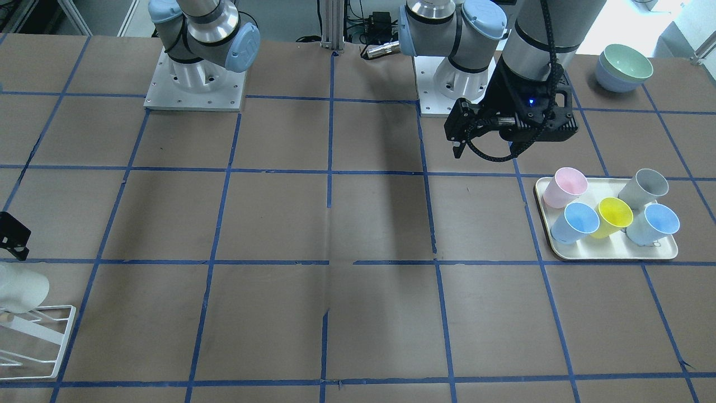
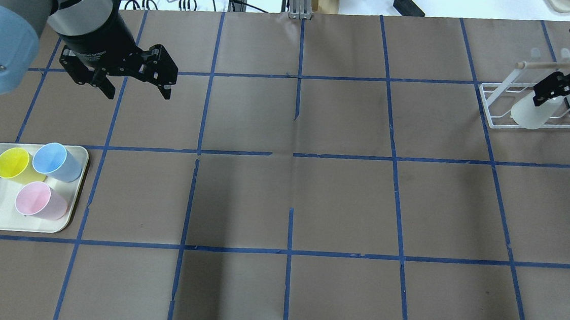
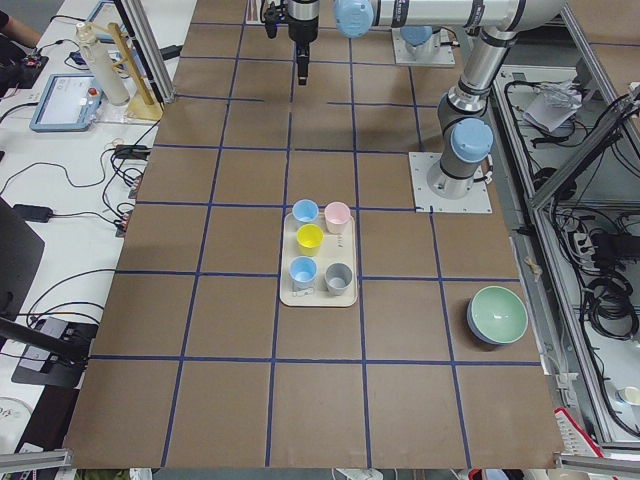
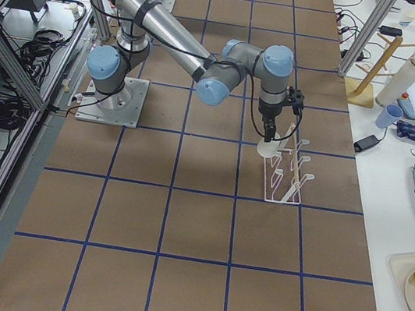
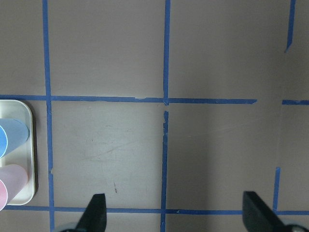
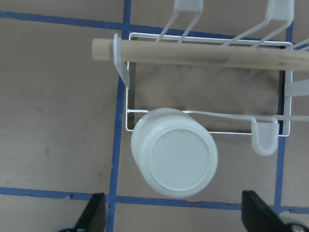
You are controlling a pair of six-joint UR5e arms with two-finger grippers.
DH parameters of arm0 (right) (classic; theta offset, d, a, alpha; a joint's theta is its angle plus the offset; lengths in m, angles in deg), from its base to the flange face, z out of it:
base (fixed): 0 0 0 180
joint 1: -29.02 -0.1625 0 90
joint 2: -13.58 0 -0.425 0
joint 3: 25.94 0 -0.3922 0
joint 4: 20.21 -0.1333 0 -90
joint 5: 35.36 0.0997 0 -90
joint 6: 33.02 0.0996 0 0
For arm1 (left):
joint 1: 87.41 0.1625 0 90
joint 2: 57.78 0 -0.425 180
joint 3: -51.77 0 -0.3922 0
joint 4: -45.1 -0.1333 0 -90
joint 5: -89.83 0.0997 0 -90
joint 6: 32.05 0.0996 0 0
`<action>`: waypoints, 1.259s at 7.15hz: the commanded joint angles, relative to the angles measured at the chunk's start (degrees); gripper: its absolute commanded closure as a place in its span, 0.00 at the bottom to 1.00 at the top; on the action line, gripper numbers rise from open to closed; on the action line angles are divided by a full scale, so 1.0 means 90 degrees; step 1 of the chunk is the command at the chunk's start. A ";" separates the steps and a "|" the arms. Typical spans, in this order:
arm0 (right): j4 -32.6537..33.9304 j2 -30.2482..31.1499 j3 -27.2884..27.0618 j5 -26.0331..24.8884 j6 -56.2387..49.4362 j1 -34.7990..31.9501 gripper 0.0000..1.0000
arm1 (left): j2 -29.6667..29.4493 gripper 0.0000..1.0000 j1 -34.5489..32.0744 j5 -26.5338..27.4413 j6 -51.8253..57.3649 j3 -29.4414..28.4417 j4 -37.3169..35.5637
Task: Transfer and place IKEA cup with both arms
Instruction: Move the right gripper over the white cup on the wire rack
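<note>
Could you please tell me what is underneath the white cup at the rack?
The IKEA cup shows its base to the right wrist camera; beneath it lie the white wire rack's front rail and brown table. Any prong inside it is hidden.

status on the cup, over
Left gripper: jaws open, over table. Right gripper: jaws open above IKEA cup. Cup upside down on rack. Nothing blocking.
</note>
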 commanded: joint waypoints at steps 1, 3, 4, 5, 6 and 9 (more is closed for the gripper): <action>0.0207 -0.0246 0.0015 0.0010 0.0017 0.0000 0.00 | -0.0004 0.00 0.0000 -0.0007 -0.0007 0.0000 -0.0001; 0.0217 -0.0324 0.0015 0.0310 0.0046 0.0000 0.00 | 0.0006 0.00 0.0000 -0.0007 -0.0007 0.0000 -0.0001; 0.0333 -0.0392 0.0015 0.0323 -0.0011 -0.0009 0.00 | -0.0003 0.00 0.0000 -0.0007 0.0003 -0.0019 -0.0001; 0.0450 -0.0393 0.0015 0.0323 -0.0012 0.0000 0.00 | -0.0004 0.00 0.0000 -0.0007 0.0003 -0.0010 -0.0001; 0.0461 -0.0393 0.0015 0.0303 -0.0012 -0.0009 0.00 | -0.0004 0.00 0.0000 -0.0007 0.0003 -0.0010 -0.0001; 0.0462 -0.0403 0.0006 0.0332 -0.0012 -0.0010 0.01 | -0.0004 0.00 0.0000 -0.0007 0.0003 -0.0029 -0.0001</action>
